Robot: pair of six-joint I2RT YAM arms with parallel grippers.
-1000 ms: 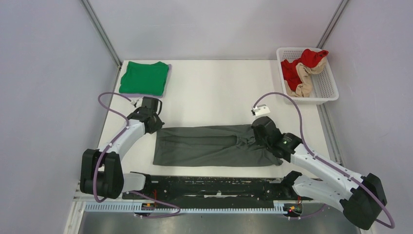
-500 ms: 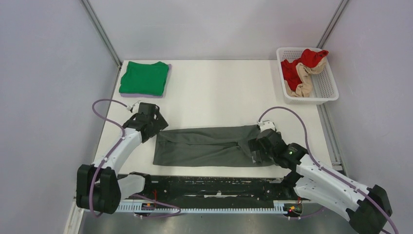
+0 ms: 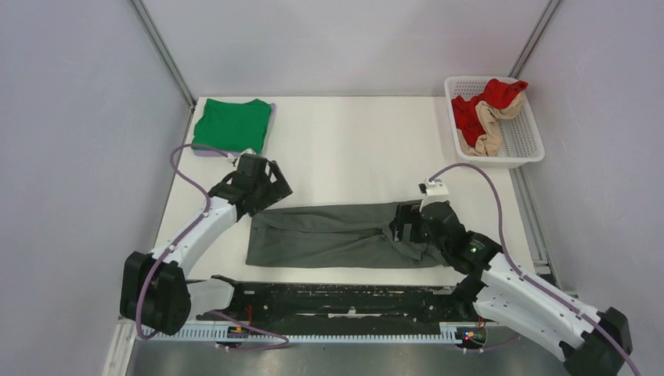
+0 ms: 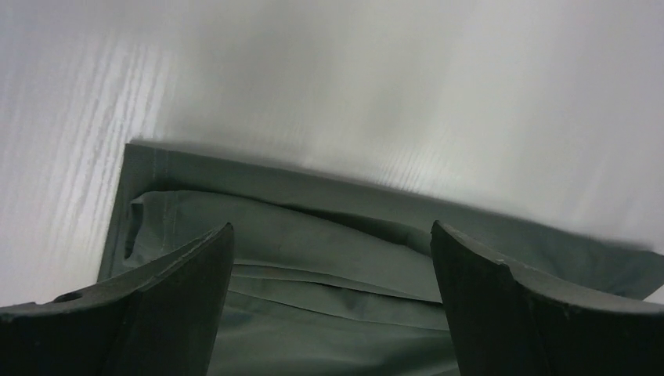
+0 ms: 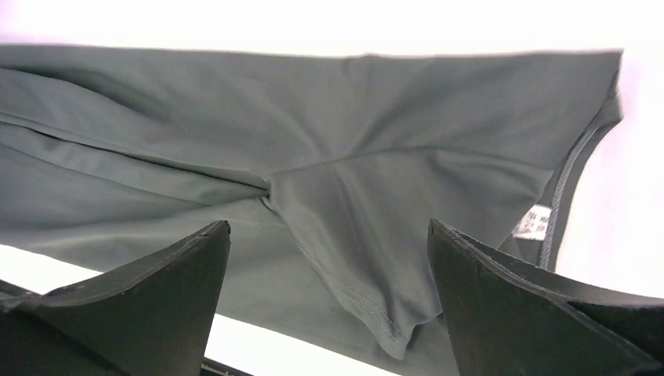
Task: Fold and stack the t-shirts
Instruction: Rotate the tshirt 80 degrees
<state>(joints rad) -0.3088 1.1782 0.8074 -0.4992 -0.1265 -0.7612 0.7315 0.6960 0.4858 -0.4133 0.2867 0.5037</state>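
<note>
The dark grey pair of trousers [image 3: 337, 235] lies flat as a long folded strip across the near middle of the table. My left gripper [image 3: 271, 188] hovers open over the strip's far left corner. In the left wrist view the grey cloth [image 4: 329, 266] lies under the spread left gripper [image 4: 331, 227], with nothing between the fingers. At the strip's right end my right gripper [image 3: 405, 227] stands open, and the right wrist view shows that gripper [image 5: 327, 223] above a loose fold [image 5: 352, 251] of the grey trousers [image 5: 235, 117]. The green t-shirt [image 3: 232, 125] sits folded at the far left.
A white lattice basket [image 3: 521, 142] at the far right holds red and beige garments [image 3: 485, 110]. A lilac cloth edge [image 3: 205, 152] shows under the green shirt. The black rail [image 3: 337, 301] with the arm bases runs along the near edge.
Both grippers went from shut to open and let go of the grey trousers. The left gripper drifted right. The right gripper slid left and nearer along the strip's end.
</note>
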